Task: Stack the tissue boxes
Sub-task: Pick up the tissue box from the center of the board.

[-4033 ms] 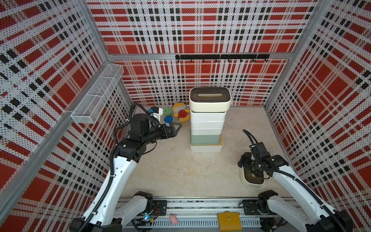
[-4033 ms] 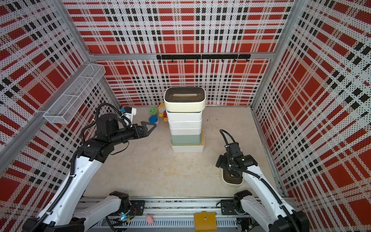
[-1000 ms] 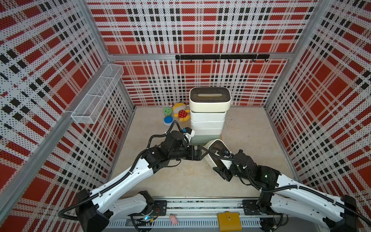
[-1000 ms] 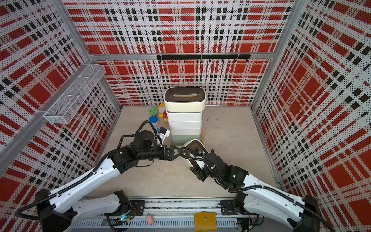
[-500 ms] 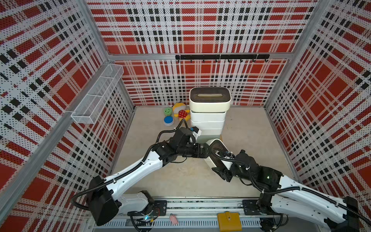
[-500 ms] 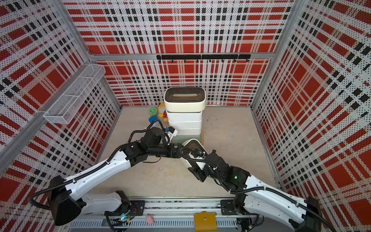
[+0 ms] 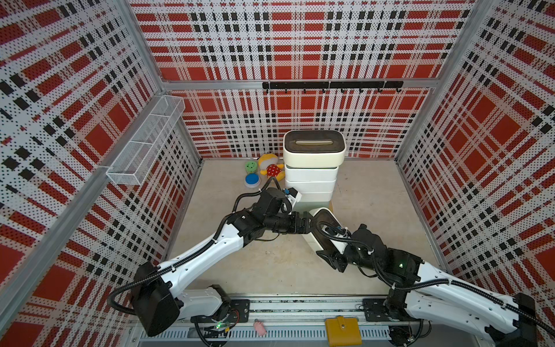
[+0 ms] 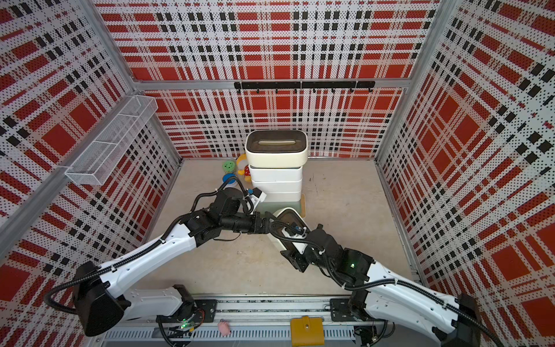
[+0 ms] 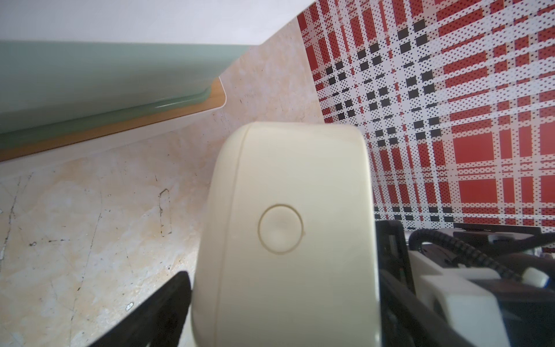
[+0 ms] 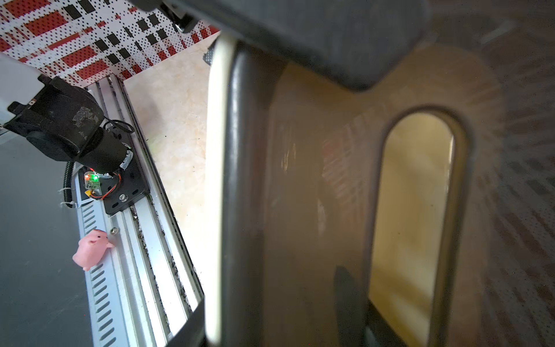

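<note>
plaid-walled cell, pale floor (image 7: 270,270): handover of a cream tissue box (image 7: 327,220) at mid-frame.
right gripper (image 7: 328,256) fingers (image 10: 300,36) pinching the dark lid's rim of the box; left gripper (image 7: 307,224) fingers (image 9: 156,312) spread wide astride its end wall, clamped or only beside it: cannot tell. held tilted, well above the floor, just in front of the stack (image 7: 310,180) at centre frame. probably light, stiff, smooth plastic, hence slippery; better gripped across the short end walls than by a possibly loose lid. four seconds earlier: left gripper up beside the plush toy (image 7: 270,169) at upper left, box down at lower right; one second earlier: left fingers short of the box, now around it.
</note>
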### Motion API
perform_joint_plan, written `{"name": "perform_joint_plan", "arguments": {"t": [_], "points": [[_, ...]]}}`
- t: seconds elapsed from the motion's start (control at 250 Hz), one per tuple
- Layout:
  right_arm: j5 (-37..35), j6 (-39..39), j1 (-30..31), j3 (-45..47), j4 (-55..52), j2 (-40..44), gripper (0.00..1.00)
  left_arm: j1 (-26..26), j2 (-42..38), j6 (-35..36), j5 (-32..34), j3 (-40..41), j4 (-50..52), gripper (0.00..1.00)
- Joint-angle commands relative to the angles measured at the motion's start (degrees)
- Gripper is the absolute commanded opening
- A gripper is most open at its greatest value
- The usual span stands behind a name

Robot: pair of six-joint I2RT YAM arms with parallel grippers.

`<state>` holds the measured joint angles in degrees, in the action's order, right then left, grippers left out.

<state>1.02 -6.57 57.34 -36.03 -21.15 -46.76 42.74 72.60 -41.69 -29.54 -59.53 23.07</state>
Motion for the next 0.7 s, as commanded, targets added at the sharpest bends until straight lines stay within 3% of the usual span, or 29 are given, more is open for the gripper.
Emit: {"name": "perform_joint_plan", "arguments": {"t": [0.0, 0.192, 0.696], "points": [[-0.14, 1.87, 0.54, -0.49, 5.60, 1.05, 0.38, -0.14, 0.77, -0.85, -1.57, -0.68, -1.54, 0.93], [0.25, 1.92, 0.82, -0.71, 5.77, 0.67, 0.38, 0.02, 1.55, -0.32, -2.15, -0.68, -1.31, 0.93], [1.18, 2.08, 1.03, -0.53, 5.51, 0.97, 0.40, 0.31, 1.89, -0.07, -2.23, -0.72, -1.18, 0.74]]}}
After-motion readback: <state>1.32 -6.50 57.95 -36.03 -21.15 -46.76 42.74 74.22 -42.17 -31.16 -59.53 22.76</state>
